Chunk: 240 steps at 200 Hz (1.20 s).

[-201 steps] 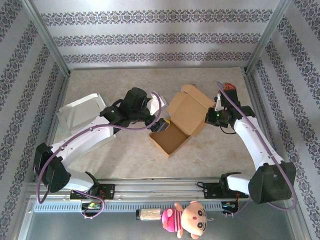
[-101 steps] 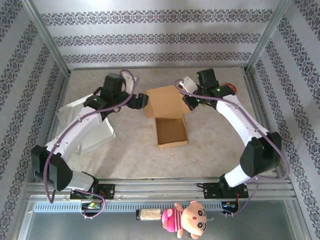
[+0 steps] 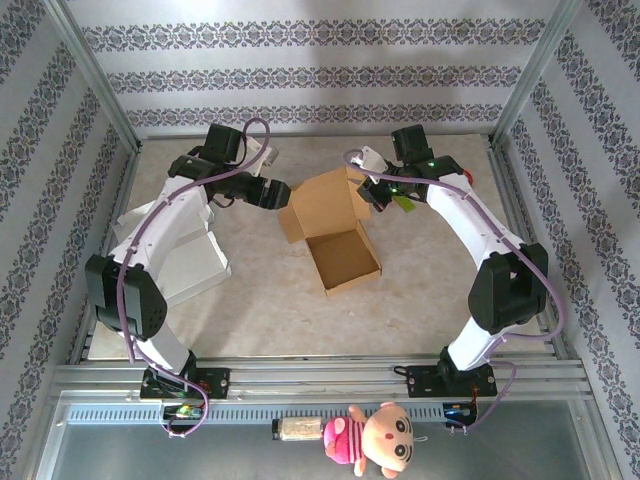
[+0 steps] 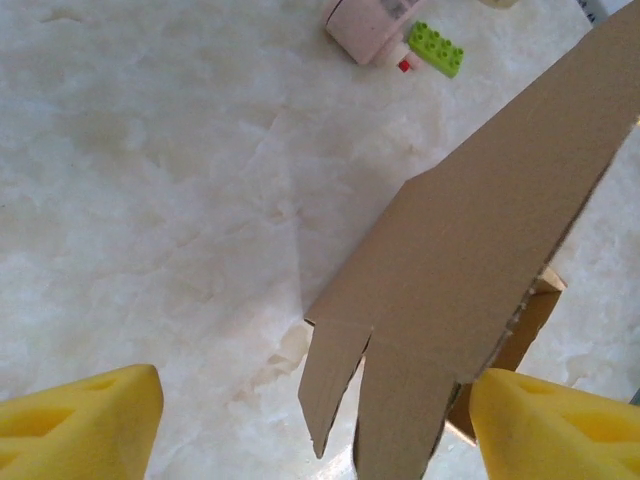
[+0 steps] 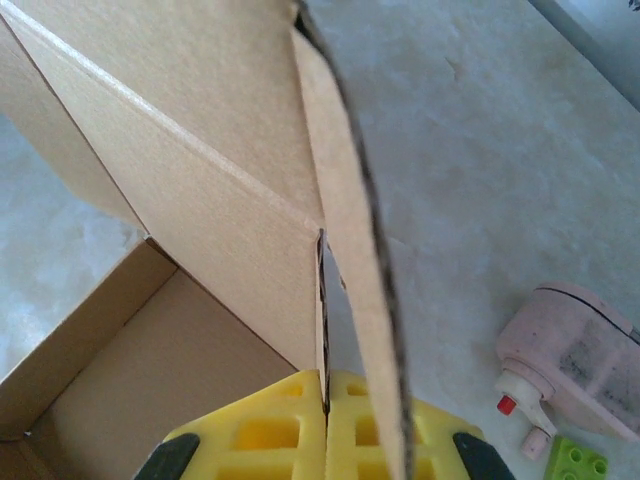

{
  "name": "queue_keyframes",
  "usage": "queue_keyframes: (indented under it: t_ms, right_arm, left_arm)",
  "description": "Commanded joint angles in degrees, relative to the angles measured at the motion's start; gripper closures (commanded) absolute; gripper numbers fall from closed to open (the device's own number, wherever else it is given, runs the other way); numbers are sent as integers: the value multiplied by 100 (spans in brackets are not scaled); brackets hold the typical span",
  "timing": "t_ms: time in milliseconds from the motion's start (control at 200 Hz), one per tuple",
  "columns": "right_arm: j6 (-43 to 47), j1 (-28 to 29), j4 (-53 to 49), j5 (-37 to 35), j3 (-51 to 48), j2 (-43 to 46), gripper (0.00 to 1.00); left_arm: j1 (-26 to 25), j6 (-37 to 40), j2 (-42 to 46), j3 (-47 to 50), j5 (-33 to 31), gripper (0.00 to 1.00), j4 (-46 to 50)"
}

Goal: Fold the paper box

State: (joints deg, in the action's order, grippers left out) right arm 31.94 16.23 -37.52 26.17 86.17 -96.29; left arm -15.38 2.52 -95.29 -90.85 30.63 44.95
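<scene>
The right end effector (image 5: pixel 325 415) is clamped shut, its yellow foam pads (image 5: pixel 255 435) pressed together on the lower edge of a cardboard flap (image 5: pixel 335 200) that stands edge-on above them. The left end effector (image 4: pixel 315 435) stands wide open, one yellow pad (image 4: pixel 80 425) at each lower corner of its wrist view, with a notched brown flap (image 4: pixel 470 260) hanging between them and touching neither.

Both flaps belong to the paper box (image 3: pixel 340 262), which sits near the middle of the desk (image 3: pixel 250 300), its tray open upward and its lid raised toward the far side between the two arms.

The desk has a pale, marbled beige surface. Walls (image 3: pixel 300 75) papered in grey patterned stripes close it in on three sides, and a metal frame (image 3: pixel 300 372) runs along the near edge. A white tray-like shape (image 3: pixel 185 260) lies at the left under the left arm, and a plush doll (image 3: pixel 385 438) lies in front of the rail.

The wrist views bring out what is too small to read from above: a pink, bottle-like object (image 5: pixel 570 345) with a red tip and a green toy brick (image 5: pixel 575 462) just beside it on the desk, near the box's right side. The top view gives the arms' reach and the tray's bare inside.
</scene>
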Motion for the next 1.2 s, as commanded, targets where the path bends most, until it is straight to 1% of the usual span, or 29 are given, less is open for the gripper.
queue_keyframes:
  t_ms: [0,55,130,275,430,530,610,755,820,884,979,1054,1139,1194]
  right_arm:
    - [67,-45,-26,237,138,-68,100]
    - [58,-55,1,246,128,-57,100]
    - [58,-57,15,257,115,-61,100]
    - [18,-51,59,222,96,-81,100]
    - [-253,-34,181,56,165,-186,100]
    - [-602,58,222,-158,313,-315,100]
    - [-910,154,273,-321,410,-392,100]
    - [-1841,327,437,-517,594,-483,100]
    - [-2531,399,691,-724,611,-456,100]
    - [-3353,433,1018,-940,558,-394,100]
    - [-4510,427,1495,-1070,394,-305,100]
    - [-5187,448,1846,-950,277,-294,100]
    - [-5895,482,2312,-886,55,-316,100]
    - [-6162,508,2580,-910,-108,-321,100]
  left_arm:
    - [-220,601,-263,-315,-199,25,577]
    - [-318,702,-398,-400,-304,28,696]
    - [-411,719,-552,-497,-438,35,829]
    - [-528,597,-700,-522,-811,52,905]
    - [-564,167,-702,-520,-1147,69,788]
    - [-655,-231,-676,-530,-1060,74,593]
    - [-710,-548,-708,-615,-1110,80,558]
    - [-765,-1146,-754,-781,-1324,90,498]
    - [-774,-1424,-719,-828,-1530,94,411]
    - [-782,-1671,-698,-919,-1890,97,368]
    - [-778,-1948,-721,-1036,-2426,97,258]
    - [-774,-2229,-786,-1122,-2800,97,128]
    - [-778,-2533,-913,-1216,-3006,97,-56]
    - [-777,-2712,-1000,-1267,-3054,97,-181]
